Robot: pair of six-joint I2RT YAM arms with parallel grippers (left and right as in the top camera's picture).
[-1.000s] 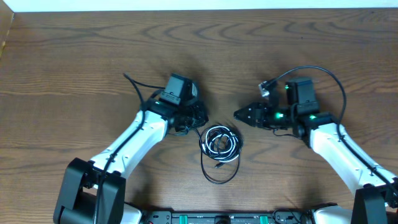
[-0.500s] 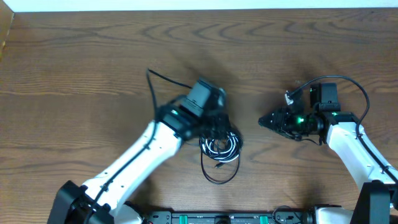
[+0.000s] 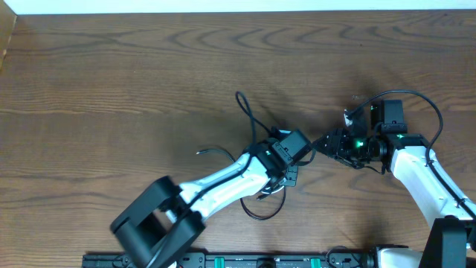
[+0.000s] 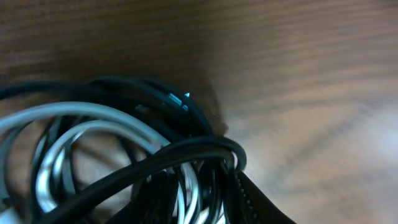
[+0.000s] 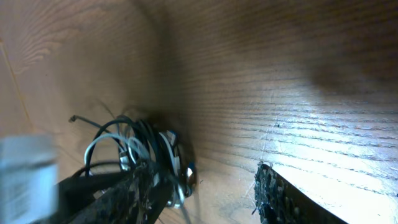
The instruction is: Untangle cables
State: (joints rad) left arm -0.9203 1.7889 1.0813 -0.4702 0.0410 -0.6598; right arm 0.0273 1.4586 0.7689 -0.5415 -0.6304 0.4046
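Cables (image 5: 134, 146): one black cord (image 4: 186, 147) and one white cord (image 4: 87, 107), coiled together in a tangled heap on the table (image 3: 111, 89), centre front. Left jaws sit in the heap, strands looped across one ribbed finger (image 4: 252, 199); grip or gap cannot be told. Right jaws stand apart, empty, pointing at the heap from just beside it

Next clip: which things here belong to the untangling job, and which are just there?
Job:
- black cable
- white cable, coiled in with it

Just there:
- left arm's own wire
- right arm's own wire
- wooden table
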